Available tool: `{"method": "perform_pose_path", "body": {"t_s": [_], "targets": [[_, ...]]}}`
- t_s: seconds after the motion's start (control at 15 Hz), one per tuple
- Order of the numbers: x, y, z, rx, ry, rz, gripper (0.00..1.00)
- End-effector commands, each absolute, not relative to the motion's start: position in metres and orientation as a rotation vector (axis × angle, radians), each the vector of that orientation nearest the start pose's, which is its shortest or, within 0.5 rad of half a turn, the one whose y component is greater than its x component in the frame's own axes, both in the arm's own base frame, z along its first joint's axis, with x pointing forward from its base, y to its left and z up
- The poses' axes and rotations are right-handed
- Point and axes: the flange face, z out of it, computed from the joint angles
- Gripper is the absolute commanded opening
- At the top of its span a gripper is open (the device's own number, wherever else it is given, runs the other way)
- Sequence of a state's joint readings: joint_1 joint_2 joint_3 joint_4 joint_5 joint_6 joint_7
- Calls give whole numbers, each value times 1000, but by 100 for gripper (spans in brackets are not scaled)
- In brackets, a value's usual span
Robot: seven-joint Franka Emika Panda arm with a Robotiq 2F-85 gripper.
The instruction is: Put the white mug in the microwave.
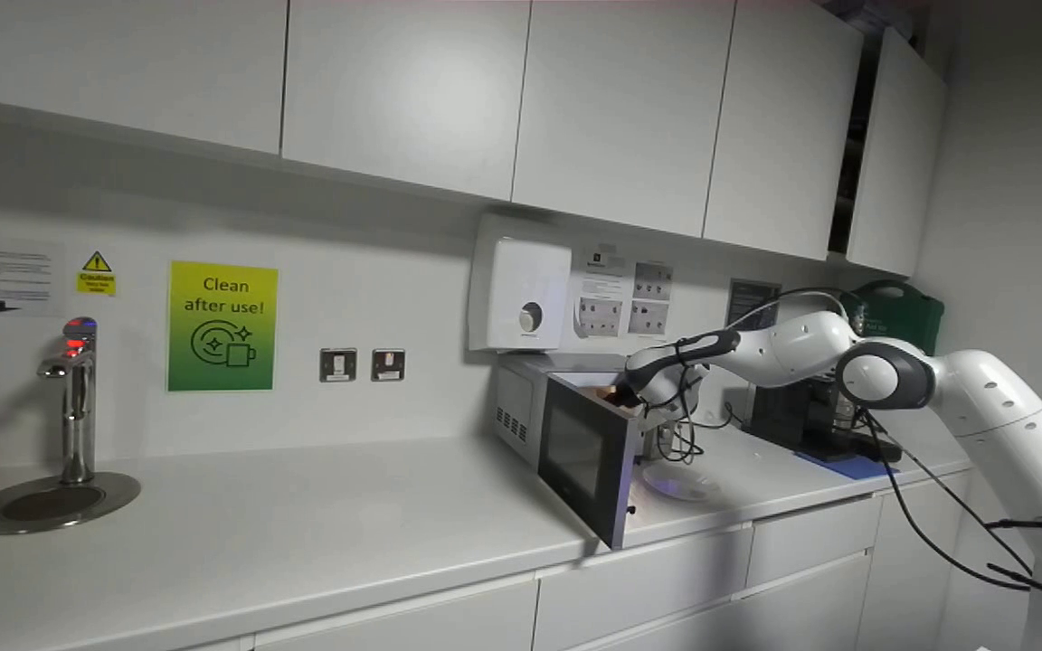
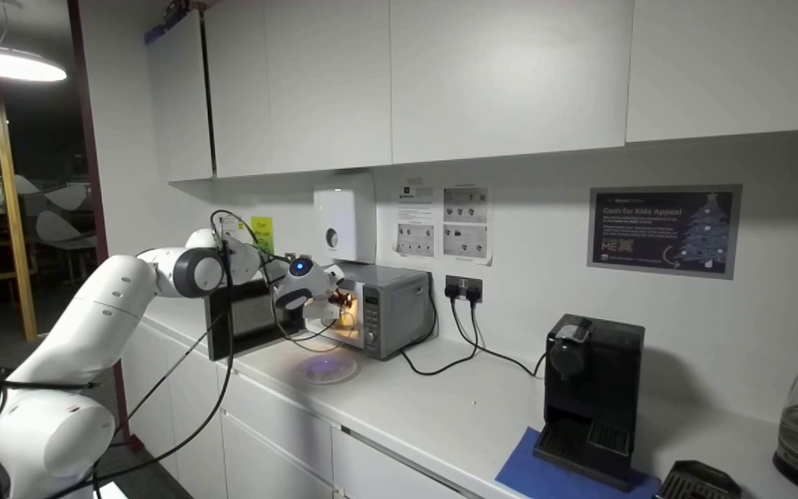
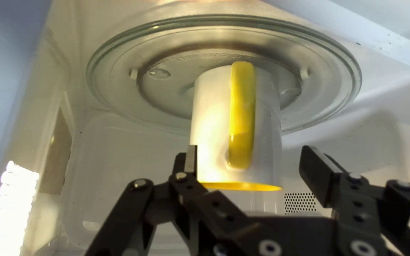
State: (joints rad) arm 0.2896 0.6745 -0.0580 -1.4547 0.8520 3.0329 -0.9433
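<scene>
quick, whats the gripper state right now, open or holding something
Gripper: open, holding nothing; a clear gap shows on one side of the white mug.

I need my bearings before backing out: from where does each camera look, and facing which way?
In an exterior view: from the tap side, facing obliquely along the counter; arm at picture right, its end partly behind the microwave door.
In an exterior view: from the coffee machine side, facing the open microwave; arm at picture left.
Wrist view: behind the open gripper, facing into the microwave, picture upside down; jaws flank the white mug.
Both exterior views share the arm, microwave and wall dispenser.
</scene>
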Motion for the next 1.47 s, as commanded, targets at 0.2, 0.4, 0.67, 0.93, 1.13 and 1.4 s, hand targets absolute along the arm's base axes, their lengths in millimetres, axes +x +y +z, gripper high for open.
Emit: {"method": "perform_pose_path", "body": {"t_s": [0.2, 0.4, 0.67, 0.93, 1.13, 1.4], "targets": [[736, 131, 384, -2658, -500, -1375, 45], [728, 132, 381, -2673, -508, -1363, 56], [720, 135, 378, -2685, -526, -1342, 76], [707, 133, 378, -2707, -546, -1317, 67], [693, 131, 383, -2724, -579, -1301, 64], [669, 121, 388, -2775, -641, -1262, 63]]}}
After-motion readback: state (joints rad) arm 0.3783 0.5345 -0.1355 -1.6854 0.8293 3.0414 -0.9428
